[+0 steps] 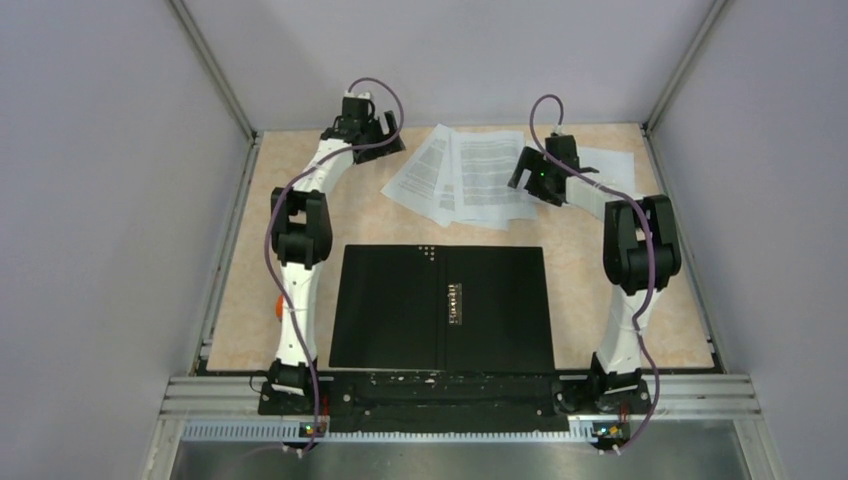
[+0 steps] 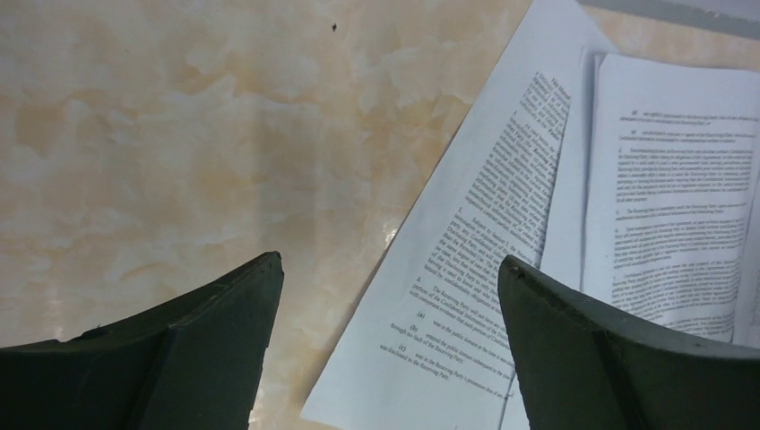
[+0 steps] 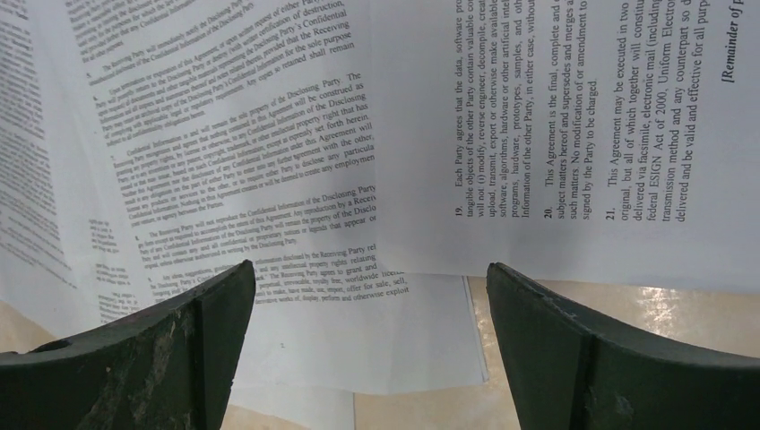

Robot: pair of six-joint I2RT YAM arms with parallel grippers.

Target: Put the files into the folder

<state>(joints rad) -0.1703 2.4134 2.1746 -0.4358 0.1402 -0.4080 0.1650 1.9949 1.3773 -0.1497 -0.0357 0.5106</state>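
While the files (image 1: pixel 470 180) lie spread like a fan in the upper middle of the top view, none of them is in the folder (image 1: pixel 390 310) yet. They are white sheets full of small black print. They overlap each other, and some are turned a little. Their long sides run mostly up and down the frame, and the leftmost sheet tilts toward the upper right.

The folder lies open and flat just below the files, in the lower middle of the frame. Its black inside faces up, and a metal clip (image 1: pixel 455 303) runs along its middle fold. It is near the sheets, but I cannot tell if it touches them.

The right tool (image 3: pixel 372 269) sits over the right side of the fan. Its jaws stand wide apart and hold nothing. Printed sheets fill almost all of its own view.

The left tool (image 2: pixel 390 264) is at the left edge of the fan, mostly over the bare bench (image 1: pixel 300 170). Its jaws are wide apart too, with nothing between them. From it, the sheets lie off to the right.

I think the right arm is nearer to the files. The sheets must go down the frame to reach the folder.
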